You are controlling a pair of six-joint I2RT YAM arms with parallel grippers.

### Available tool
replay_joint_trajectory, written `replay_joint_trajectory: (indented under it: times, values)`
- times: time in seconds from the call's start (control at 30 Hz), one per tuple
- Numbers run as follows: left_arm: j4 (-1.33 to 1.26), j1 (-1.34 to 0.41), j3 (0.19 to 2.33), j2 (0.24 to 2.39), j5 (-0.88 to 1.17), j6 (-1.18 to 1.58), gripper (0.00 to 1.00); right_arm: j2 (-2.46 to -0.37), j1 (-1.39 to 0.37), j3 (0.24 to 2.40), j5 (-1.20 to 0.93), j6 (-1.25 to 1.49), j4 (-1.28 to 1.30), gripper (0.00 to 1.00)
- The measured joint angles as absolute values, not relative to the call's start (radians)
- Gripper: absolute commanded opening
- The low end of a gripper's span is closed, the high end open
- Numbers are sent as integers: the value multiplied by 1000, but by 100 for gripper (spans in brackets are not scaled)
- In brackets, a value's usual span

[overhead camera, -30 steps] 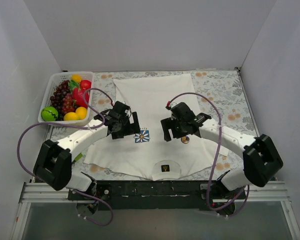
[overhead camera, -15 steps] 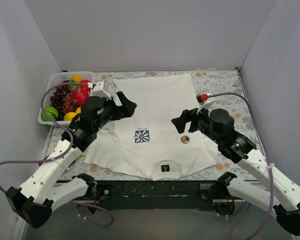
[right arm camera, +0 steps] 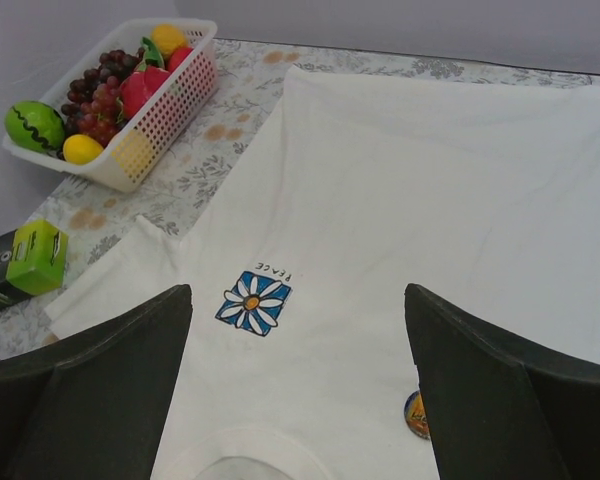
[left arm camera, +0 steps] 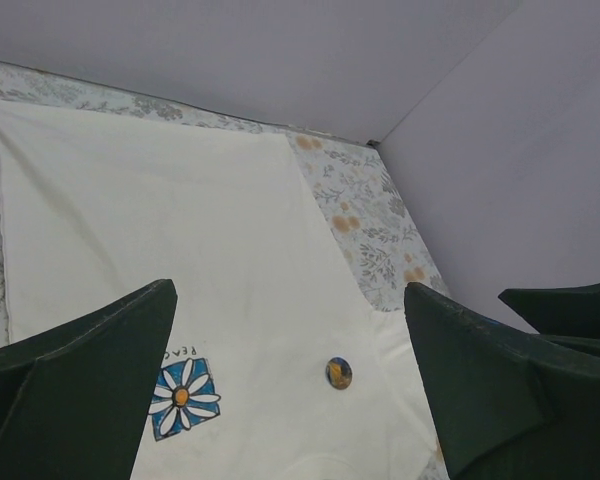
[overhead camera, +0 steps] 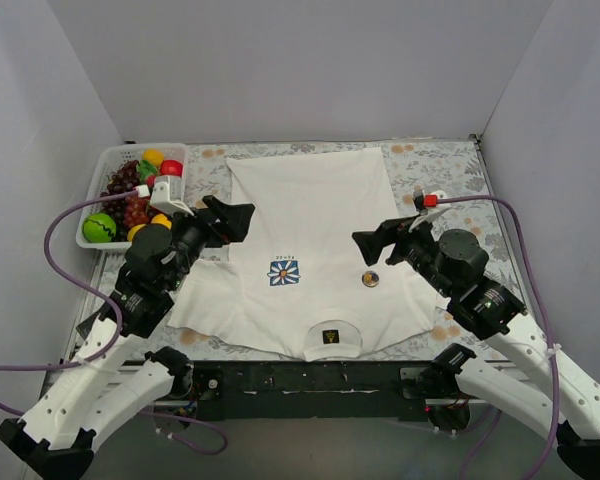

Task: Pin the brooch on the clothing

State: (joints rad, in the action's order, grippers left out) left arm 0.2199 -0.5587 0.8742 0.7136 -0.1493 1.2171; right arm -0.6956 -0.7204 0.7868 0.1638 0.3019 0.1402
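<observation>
The white T-shirt (overhead camera: 310,215) lies flat on the table, its collar toward the arms. The brooch (overhead camera: 370,279), dark with gold, sits on the shirt's chest to the right of the flower print. It also shows in the left wrist view (left arm camera: 339,373) and, half hidden by a finger, in the right wrist view (right arm camera: 414,415). My left gripper (overhead camera: 232,218) is open and empty, raised over the shirt's left side. My right gripper (overhead camera: 372,243) is open and empty, raised above and just right of the brooch.
A white basket (overhead camera: 102,170) of toy fruit stands at the back left, also in the right wrist view (right arm camera: 170,120). A green box (right arm camera: 32,257) lies at the table's left edge. The blue-and-white flower print (overhead camera: 285,272) and the black-gold collar label (overhead camera: 329,336) are on the shirt.
Both arms have pulled back from the middle of the shirt and risen, their grippers now apart at the sides. The brooch stays on the shirt, uncovered.
</observation>
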Motion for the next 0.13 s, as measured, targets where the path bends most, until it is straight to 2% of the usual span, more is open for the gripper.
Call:
replay_joint_trajectory:
  times: [0.13]
  values:
    - [201,-559,870,728,-163,1208,98,-698,-720,787,185,292,128,94]
